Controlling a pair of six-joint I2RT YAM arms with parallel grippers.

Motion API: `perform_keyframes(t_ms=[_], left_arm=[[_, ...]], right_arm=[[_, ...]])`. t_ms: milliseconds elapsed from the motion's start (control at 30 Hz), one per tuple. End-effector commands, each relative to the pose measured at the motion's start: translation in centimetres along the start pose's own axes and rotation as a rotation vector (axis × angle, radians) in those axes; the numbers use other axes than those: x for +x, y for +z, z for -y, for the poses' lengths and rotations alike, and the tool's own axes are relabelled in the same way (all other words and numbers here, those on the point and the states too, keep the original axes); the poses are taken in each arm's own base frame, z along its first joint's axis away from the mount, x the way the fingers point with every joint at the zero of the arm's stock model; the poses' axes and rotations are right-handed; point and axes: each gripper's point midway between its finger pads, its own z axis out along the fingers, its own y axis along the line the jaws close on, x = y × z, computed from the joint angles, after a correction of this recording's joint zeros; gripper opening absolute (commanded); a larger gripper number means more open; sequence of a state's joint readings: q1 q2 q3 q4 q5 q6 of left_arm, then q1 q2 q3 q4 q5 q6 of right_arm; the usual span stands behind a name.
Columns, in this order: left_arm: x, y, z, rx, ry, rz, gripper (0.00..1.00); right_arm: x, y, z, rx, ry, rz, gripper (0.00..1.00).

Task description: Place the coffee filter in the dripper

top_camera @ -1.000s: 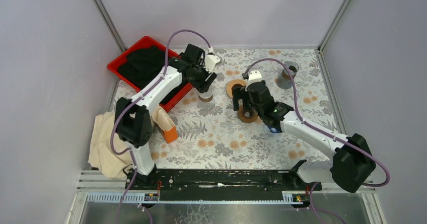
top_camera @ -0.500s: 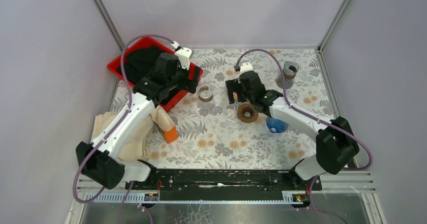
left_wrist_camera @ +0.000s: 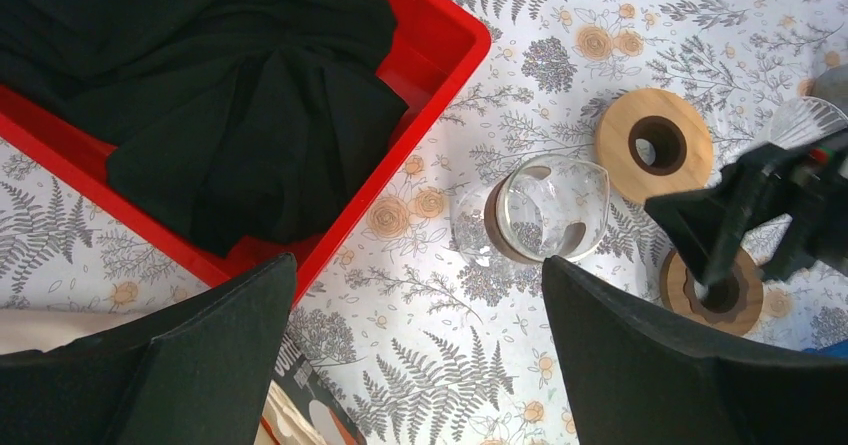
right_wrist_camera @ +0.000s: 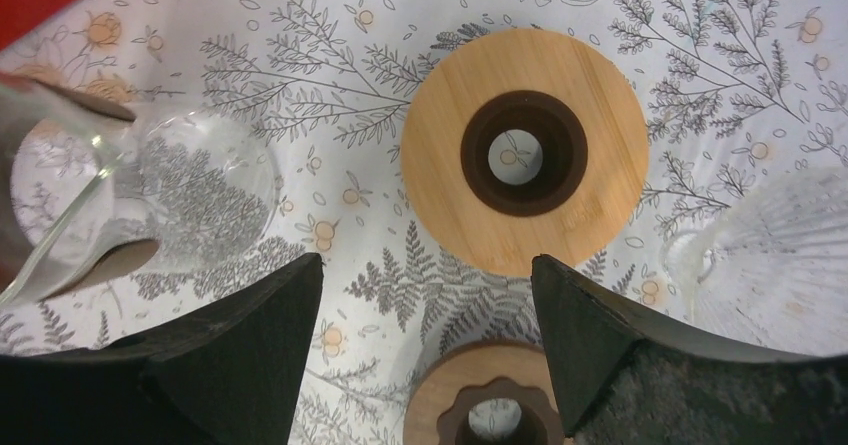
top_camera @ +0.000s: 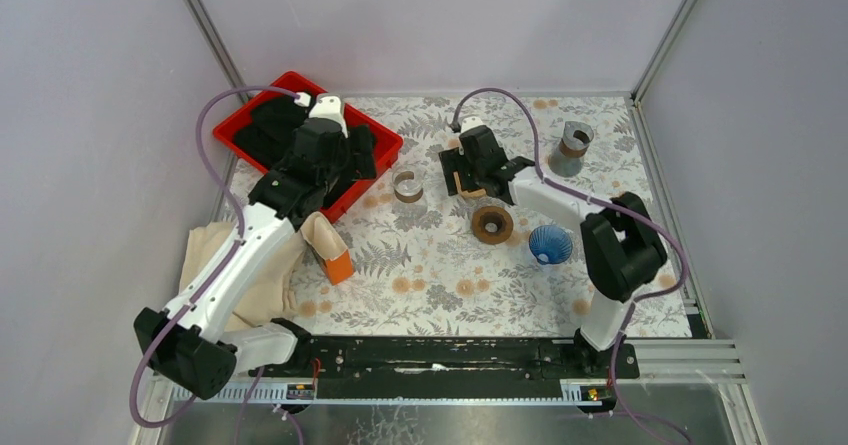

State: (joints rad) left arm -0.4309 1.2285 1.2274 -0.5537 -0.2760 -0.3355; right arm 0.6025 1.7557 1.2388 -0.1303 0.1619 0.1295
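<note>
A clear glass dripper [top_camera: 406,185] with a wooden collar stands upright mid-table, also in the left wrist view [left_wrist_camera: 545,210] and the right wrist view [right_wrist_camera: 150,205]. A blue dripper [top_camera: 550,244] stands at the right. A cream pack with an orange end [top_camera: 328,247] lies left of centre; a single coffee filter is hidden from me. My left gripper [top_camera: 338,155] [left_wrist_camera: 420,261] hangs open over the red tray's edge, holding nothing. My right gripper [top_camera: 464,177] [right_wrist_camera: 425,265] is open above a light wooden ring [right_wrist_camera: 590,125], with nothing between its fingers.
A red tray [top_camera: 388,141] with black cloth [top_camera: 285,130] sits back left. A dark wooden ring [top_camera: 492,224] [right_wrist_camera: 440,405] lies near centre. A grey dripper with a brown collar [top_camera: 572,148] stands back right. A ribbed clear piece [right_wrist_camera: 770,265] lies beside the right gripper. Beige cloth [top_camera: 215,285] hangs at the left edge.
My left gripper opened, let go of the glass dripper and drew back over the red tray. My right gripper moved from the dark ring to the light ring, jaws narrowing slightly.
</note>
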Motion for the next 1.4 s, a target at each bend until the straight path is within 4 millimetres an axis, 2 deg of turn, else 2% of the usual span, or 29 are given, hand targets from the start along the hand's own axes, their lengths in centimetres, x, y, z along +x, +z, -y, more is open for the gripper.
perform_keyframes(t_ms=[0, 167, 333, 633, 833, 1100, 1233, 1367], left_arm=[[-1.2, -1.4, -0.2, 0.024, -0.016, 0.077, 1.0], [-0.2, -1.3, -0.1, 0.052, 0.026, 0.044, 1.0], [-0.1, -1.0, -0.4, 0.05, 0.031, 0.031, 1.0], [0.1, -0.6, -1.0, 0.049, 0.023, 0.019, 1.0], [0.3, -0.3, -1.0, 0.054, 0.016, 0.005, 1.0], [0.5, 0.1, -1.2, 0.067, -0.001, -0.011, 1.0], [0.5, 0.2, -1.2, 0.08, -0.019, -0.021, 1.0], [0.6, 0.4, -1.2, 0.097, -0.036, -0.031, 1.0]], right_arm=[[-1.9, 1.5, -0.1, -0.017, 0.007, 0.015, 0.83], [-1.4, 3.6, 0.1, -0.016, 0.004, -0.023, 0.8], [-1.0, 5.3, 0.5, -0.01, -0.008, -0.046, 0.78], [-0.7, 7.5, 0.1, -0.038, -0.028, -0.075, 0.76], [0.7, 9.1, 0.5, -0.015, -0.036, -0.114, 0.75], [1.6, 9.5, 0.9, -0.001, -0.06, -0.135, 0.7], [1.4, 9.3, 1.0, 0.001, -0.071, -0.135, 0.61], [0.4, 8.3, 1.0, -0.002, -0.08, -0.119, 0.5]])
